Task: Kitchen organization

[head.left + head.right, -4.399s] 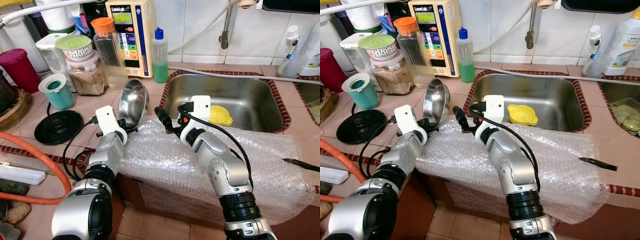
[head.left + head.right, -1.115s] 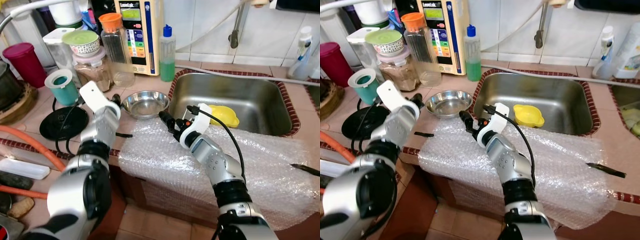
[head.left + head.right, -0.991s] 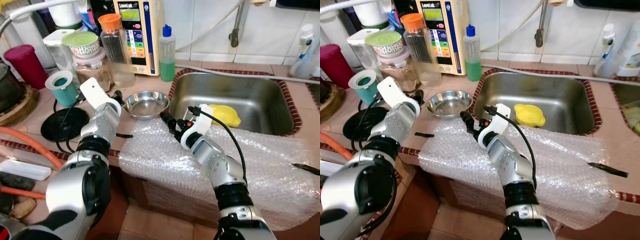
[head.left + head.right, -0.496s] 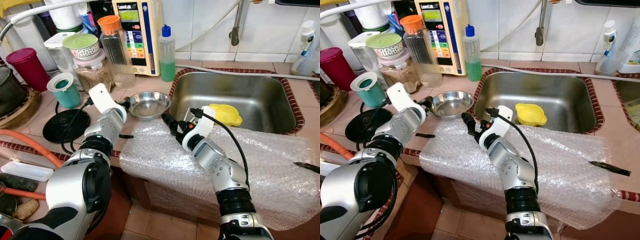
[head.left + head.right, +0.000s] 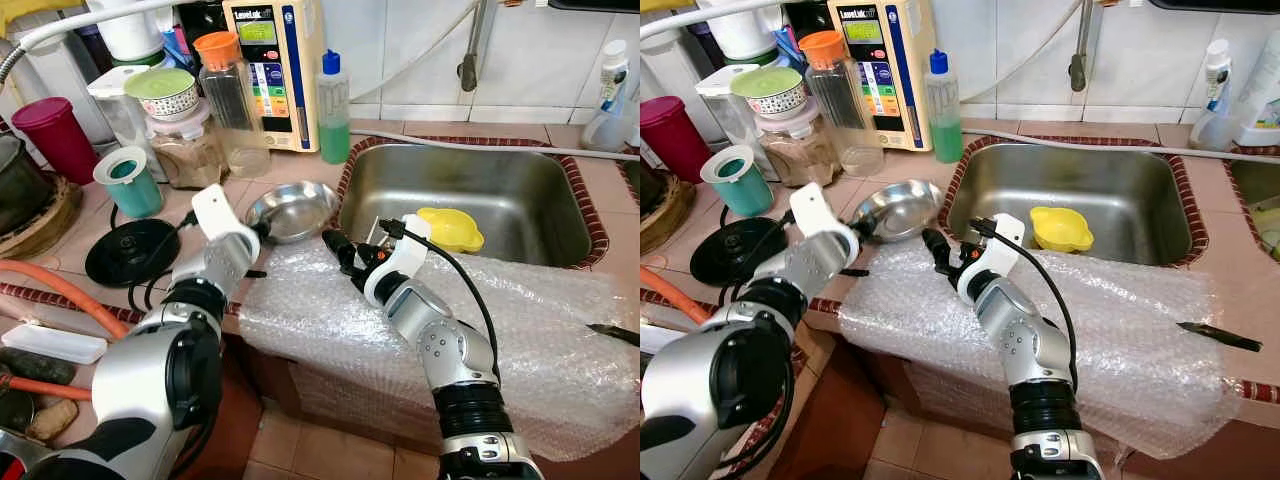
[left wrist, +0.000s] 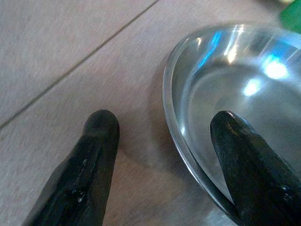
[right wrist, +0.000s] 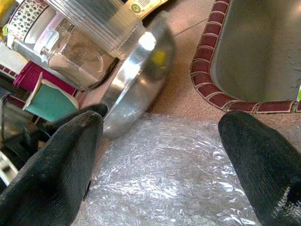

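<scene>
Steel bowl [image 5: 291, 209] tilted on counter, rim between left gripper's [image 6: 164, 141] spread fingers, not clamped.

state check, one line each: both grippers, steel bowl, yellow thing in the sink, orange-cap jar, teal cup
left gripper: open, fingers straddling the bowl rim
right gripper: open, over the bubble wrap
steel bowl: empty, tilted, on the counter
yellow thing: lying in the sink
orange-cap jar: capped, upright
teal cup: upright, lid with an open centre
</scene>
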Robot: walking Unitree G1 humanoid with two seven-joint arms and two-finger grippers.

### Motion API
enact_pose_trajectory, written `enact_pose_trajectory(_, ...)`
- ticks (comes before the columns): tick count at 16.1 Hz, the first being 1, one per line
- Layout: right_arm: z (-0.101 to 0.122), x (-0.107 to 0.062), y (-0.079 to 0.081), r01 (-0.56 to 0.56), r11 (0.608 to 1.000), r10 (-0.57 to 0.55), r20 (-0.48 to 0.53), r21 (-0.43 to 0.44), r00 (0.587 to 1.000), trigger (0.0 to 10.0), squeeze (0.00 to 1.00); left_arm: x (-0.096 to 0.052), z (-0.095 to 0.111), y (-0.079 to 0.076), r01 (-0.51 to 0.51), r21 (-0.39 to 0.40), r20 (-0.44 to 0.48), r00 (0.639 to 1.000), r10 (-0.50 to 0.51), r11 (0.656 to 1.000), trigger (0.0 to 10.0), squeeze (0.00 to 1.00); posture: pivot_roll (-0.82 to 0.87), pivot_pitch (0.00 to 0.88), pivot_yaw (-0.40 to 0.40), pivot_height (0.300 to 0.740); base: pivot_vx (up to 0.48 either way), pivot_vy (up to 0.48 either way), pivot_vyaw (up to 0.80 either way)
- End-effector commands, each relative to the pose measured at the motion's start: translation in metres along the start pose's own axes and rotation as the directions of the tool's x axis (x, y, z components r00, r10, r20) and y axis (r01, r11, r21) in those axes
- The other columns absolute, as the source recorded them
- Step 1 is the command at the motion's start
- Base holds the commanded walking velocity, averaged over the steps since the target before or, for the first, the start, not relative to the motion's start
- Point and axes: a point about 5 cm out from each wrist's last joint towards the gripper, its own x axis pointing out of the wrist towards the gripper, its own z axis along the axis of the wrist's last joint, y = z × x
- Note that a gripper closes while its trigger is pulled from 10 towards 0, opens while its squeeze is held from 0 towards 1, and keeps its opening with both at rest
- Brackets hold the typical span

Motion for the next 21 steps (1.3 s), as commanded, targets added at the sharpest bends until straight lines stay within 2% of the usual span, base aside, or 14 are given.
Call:
enact_pose_trajectory(1, -0.009, -0.003, -0.008, 0.057, 0.998, -0.056, -0.041, 0.010, 0.998, 10.0, 0.00, 0.001, -0.001, 0.010, -0.028, -0.005, -0.013, 1.000, 0.028, 1.000, 0.0, 0.00, -0.08, 0.000, 0.159, 0.740, 0.000, 0.000, 0.00)
enact_pose_trajectory(6, -0.005, -0.003, -0.011, 0.068, 0.998, -0.068, -0.035, 0.004, 0.997, 10.0, 0.00, 0.001, -0.008, 0.023, -0.046, -0.032, -0.028, 0.999, 0.046, 0.998, 0.0, 0.00, -0.08, 0.000, 0.157, 0.740, 0.000, 0.000, 0.00)
enact_pose_trajectory(9, -0.005, -0.004, -0.013, 0.074, 0.997, -0.074, -0.034, 0.004, 0.997, 10.0, 0.00, 0.002, -0.007, 0.028, -0.036, -0.057, 0.001, 0.999, 0.036, 0.998, 0.0, 0.00, -0.08, 0.000, 0.156, 0.740, 0.000, 0.000, 0.00)
enact_pose_trajectory(11, -0.005, -0.004, -0.014, 0.080, 0.997, -0.080, -0.035, 0.004, 0.996, 10.0, 0.00, 0.002, -0.014, 0.030, -0.025, -0.064, 0.032, 0.999, 0.027, 0.998, 0.0, 0.00, -0.08, 0.000, 0.153, 0.740, 0.000, 0.000, 0.00)
enact_pose_trajectory(14, -0.005, -0.005, -0.015, 0.084, 0.996, -0.084, -0.035, 0.004, 0.996, 10.0, 0.00, 0.001, -0.008, 0.033, -0.029, -0.128, 0.131, 0.990, 0.046, 0.991, 0.0, 0.00, -0.08, 0.000, 0.149, 0.740, 0.000, 0.000, 0.00)
enact_pose_trajectory(16, -0.004, -0.005, -0.017, 0.086, 0.996, -0.086, -0.036, 0.003, 0.996, 10.0, 0.00, -0.001, 0.003, 0.028, 0.026, -0.179, 0.221, 0.975, 0.014, 0.984, 0.0, 0.00, -0.08, 0.000, 0.144, 0.740, 0.000, 0.000, 0.00)
enact_pose_trajectory(18, -0.002, -0.004, -0.015, 0.080, 0.997, -0.080, -0.027, 0.004, 0.996, 10.0, 0.00, -0.003, 0.011, 0.020, 0.083, -0.144, 0.314, 0.949, -0.034, 0.986, 0.0, 0.00, -0.08, 0.000, 0.143, 0.740, 0.000, 0.000, 0.00)
enact_pose_trajectory(20, 0.001, -0.004, -0.015, 0.076, 0.997, -0.076, -0.020, 0.007, 0.997, 10.0, 0.00, -0.004, 0.008, 0.017, 0.075, -0.123, 0.322, 0.946, -0.031, 0.990, 0.0, 0.00, -0.08, 0.000, 0.142, 0.740, 0.000, 0.000, 0.00)
enact_pose_trajectory(21, 0.003, -0.004, -0.013, 0.063, 0.998, -0.063, -0.011, 0.014, 0.998, 10.0, 0.00, -0.005, 0.011, 0.010, 0.113, -0.093, 0.354, 0.932, -0.073, 0.989, 0.0, 0.00, -0.08, 0.000, 0.141, 0.740, 0.000, 0.000, 0.00)
